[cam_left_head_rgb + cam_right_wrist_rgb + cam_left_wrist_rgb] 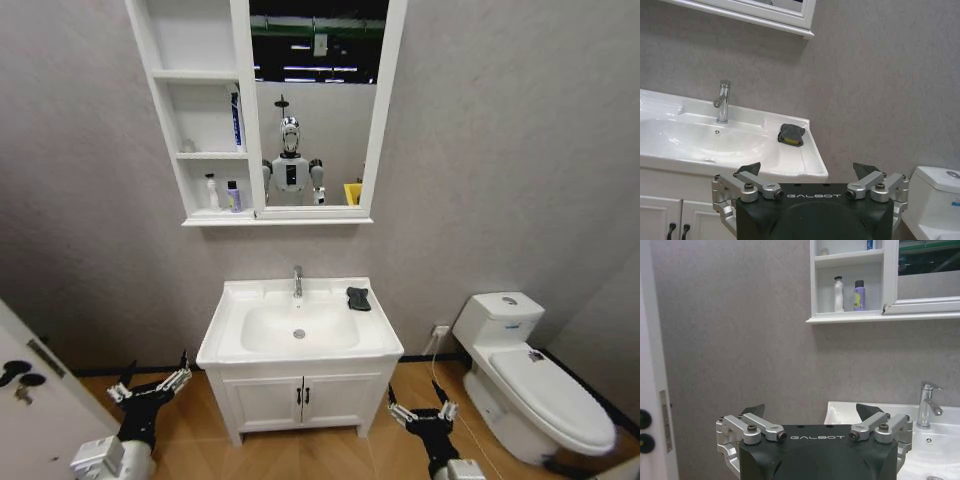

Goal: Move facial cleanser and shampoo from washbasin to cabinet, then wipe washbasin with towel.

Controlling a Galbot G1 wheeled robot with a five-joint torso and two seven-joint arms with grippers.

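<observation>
Washbasin [222,322]: white rectangular top w/ oval bowl, chrome faucet [297,282] at back centre; sits on white two-door vanity [300,400] w/ black handles. Deck bare apart from towel.
Towel [358,298]: small dark folded cloth, on basin deck at back corner on my right, just beside bowl rim, apart from faucet.
Cabinet [200,75]: white wall unit above basin, three open shelves on my left side, mirror panel [315,100] on right.
Bottles: white bottle [212,192] and purple bottle [233,196] upright, side by side on lowest shelf; blue item [236,118] upright on middle shelf. Can't tell which is cleanser, which shampoo.
Room: grey textured wall, wood-tone floor, white toilet [530,385] to my right, door [25,400] edge w/ dark knob to my left.
Left gripper [150,382]: low, beside vanity's left corner, well apart from basin; fingers spread wide, holding nothing.
Right gripper [422,410]: low, btwn vanity and toilet; fingers spread wide, holding nothing.
Left wrist view adds: both lower-shelf bottles close up w/ caps on, cabinet underside, faucet side-on, door frame.
Right wrist view adds: yellow patch in towel's fold, front edge of basin, vanity handles, toilet tank corner.
Head view adds: my own reflection in mirror, whole layout at once.
</observation>
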